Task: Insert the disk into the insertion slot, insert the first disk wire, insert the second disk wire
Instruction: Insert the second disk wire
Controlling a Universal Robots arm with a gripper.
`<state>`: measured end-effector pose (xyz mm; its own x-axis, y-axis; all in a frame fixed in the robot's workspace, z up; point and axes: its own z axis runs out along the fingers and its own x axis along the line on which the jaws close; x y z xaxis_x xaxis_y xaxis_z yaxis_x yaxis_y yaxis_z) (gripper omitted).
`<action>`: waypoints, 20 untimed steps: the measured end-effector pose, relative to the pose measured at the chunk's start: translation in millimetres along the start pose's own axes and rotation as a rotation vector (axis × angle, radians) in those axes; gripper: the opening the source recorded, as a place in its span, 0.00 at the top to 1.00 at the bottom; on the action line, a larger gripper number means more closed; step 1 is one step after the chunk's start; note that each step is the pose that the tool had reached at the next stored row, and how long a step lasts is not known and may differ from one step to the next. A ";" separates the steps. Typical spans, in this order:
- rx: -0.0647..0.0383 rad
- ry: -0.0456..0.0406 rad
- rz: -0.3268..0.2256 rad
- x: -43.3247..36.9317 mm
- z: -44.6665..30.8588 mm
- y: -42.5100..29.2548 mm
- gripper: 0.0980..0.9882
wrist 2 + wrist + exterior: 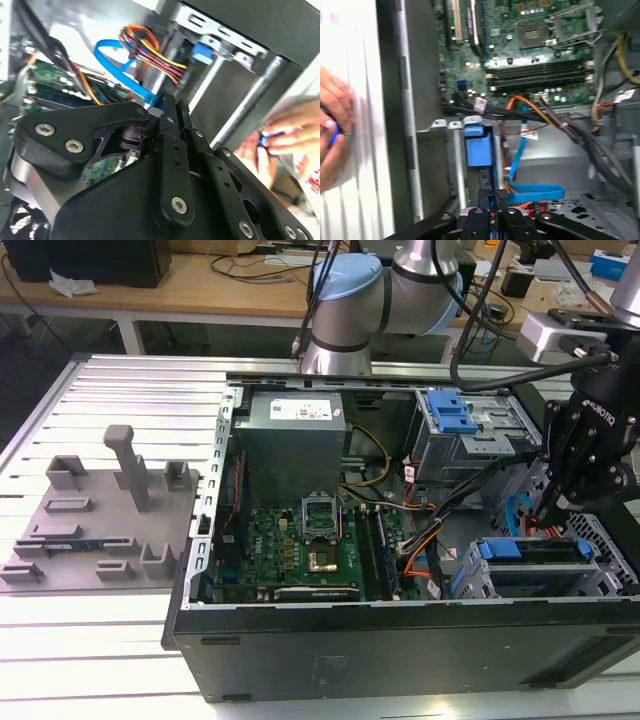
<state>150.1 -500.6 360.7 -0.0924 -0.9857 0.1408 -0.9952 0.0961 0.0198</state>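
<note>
The disk (530, 551) in its blue caddy sits inside the insertion slot (466, 578), the grey cage at the case's front corner on the exterior view's right. My gripper (545, 520) hangs just above the cage's back. Its fingers are together in both wrist views (170, 107) (495, 193). The second disk wire (117, 62), a flat blue cable, loops down so its end sits at my fingertips; its loop (536, 190) lies beside them. The first disk wire (150, 47), a red-orange-yellow bundle, runs to the back of the cage. The caddy's blue tab (479, 147) faces me.
A person's hand (332, 125) (280, 132) holds a small blue thing just outside the case wall. The taller grey bay with a blue latch (455, 415), the power supply (295, 435) and the motherboard (300, 545) surround the work spot. A grey fixture plate (100, 520) lies outside the case.
</note>
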 end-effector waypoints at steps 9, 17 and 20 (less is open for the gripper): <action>0.066 -0.0944 0.003 6.4 2.5 14.3 0.93; 0.069 -0.1034 0.004 13.7 3.6 13.1 0.93; 0.066 -0.1032 0.004 18.8 4.4 12.3 0.93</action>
<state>136.0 -518.6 359.3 -0.0956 -0.9947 0.0381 -0.9945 0.0938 -0.0464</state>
